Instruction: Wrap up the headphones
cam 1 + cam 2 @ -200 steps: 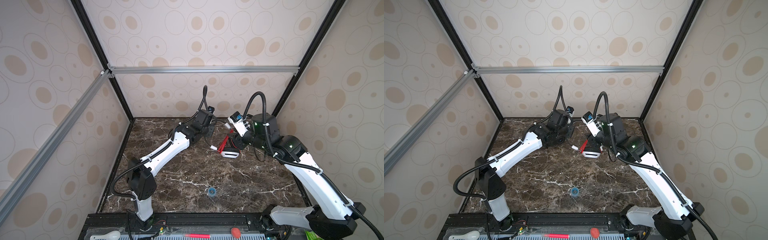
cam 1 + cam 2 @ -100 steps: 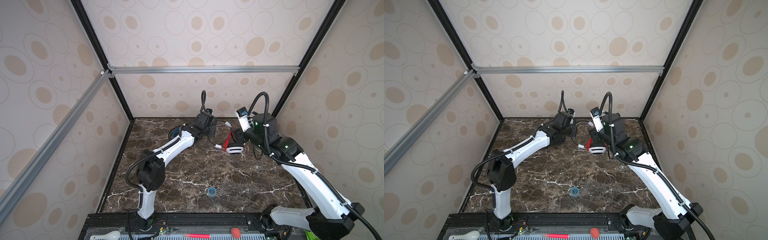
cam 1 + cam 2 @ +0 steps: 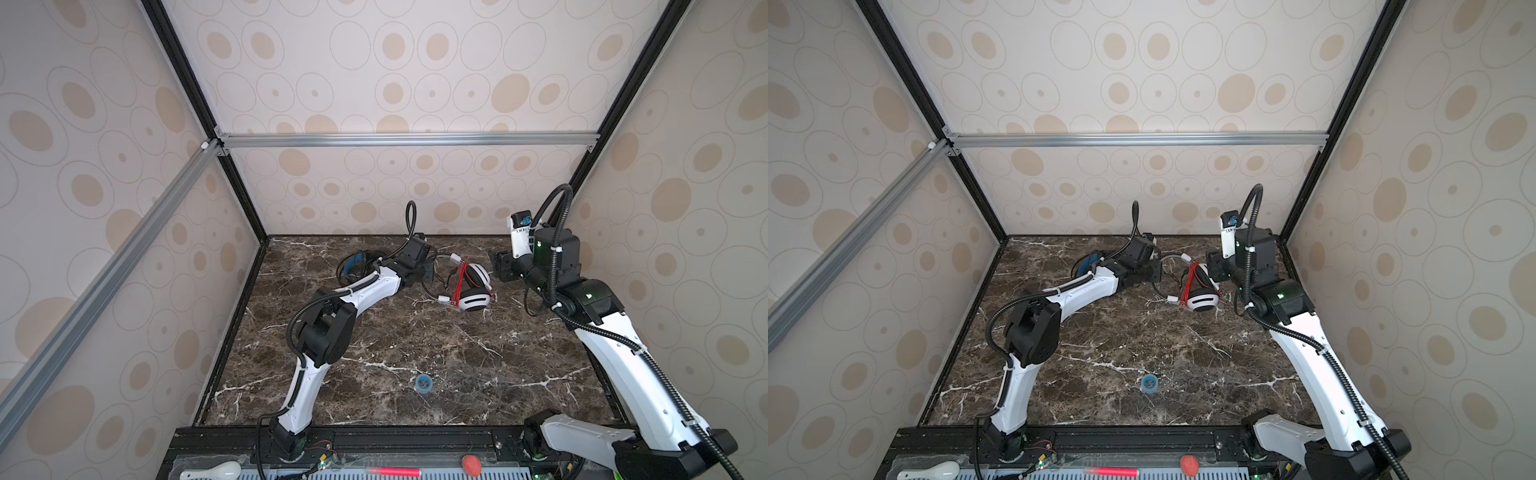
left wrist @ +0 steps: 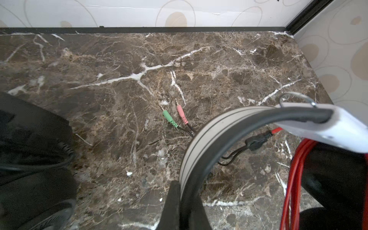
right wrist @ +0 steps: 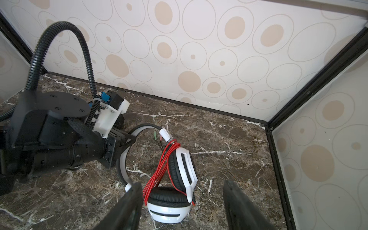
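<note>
While the left hand [image 3: 428, 272] pinches the white headphones [image 3: 473, 302] by the headband mid-frame, the right hand [image 3: 500, 268] hangs spread.

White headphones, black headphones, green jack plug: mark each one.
white headphones [image 5: 169, 211]: right wrist view, on one ear cup's white shell.
black headphones [image 3: 352, 264]: in a top view, on the blue inner part.
green jack plug [image 4: 168, 117]: left wrist view, on its green sleeve.
</note>
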Motion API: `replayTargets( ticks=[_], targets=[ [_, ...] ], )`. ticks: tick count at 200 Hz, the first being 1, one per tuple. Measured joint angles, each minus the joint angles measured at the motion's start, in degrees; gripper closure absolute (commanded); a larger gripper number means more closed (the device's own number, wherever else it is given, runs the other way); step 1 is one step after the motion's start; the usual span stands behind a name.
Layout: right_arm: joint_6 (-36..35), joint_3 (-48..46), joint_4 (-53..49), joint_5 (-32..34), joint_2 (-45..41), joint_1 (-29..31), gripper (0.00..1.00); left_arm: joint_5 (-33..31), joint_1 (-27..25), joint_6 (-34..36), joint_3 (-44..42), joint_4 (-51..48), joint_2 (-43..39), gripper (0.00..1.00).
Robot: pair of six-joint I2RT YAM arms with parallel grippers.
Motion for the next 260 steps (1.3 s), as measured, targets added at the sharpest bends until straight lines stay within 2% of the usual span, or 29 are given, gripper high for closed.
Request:
replayTargets(
  ticks=[77, 133, 191, 222, 260],
  targets=[
    [0.02, 0.00, -1.57, -0.37, -0.70, -1.11, 0.35, -0.31, 1.88, -3.23, 23.21, -1.42, 21.55, 1.00],
    [0.20, 0.00, -1.57, -0.59, -0.85, -1.20, 0.35, -1.31, 3.17, -5.79, 27.06, -2.62, 23.93, 1.00],
    [-0.26, 0.00, -1.55, -0.57, -0.87, -1.51, 0.35, -1.38, 3.67, -7.23, 26.88, -0.33, 24.15, 0.61],
    [-0.44, 0.00, -1.53, -0.59, -0.92, -1.53, 0.35, -1.22, 3.69, -7.13, 26.91, 0.39, 24.15, 0.55],
    [-0.37, -0.11, -1.36, -0.37, -1.70, -1.53, 0.33, -0.85, 3.69, -5.14, 28.68, -0.04, 23.80, 0.38]
  ],
)
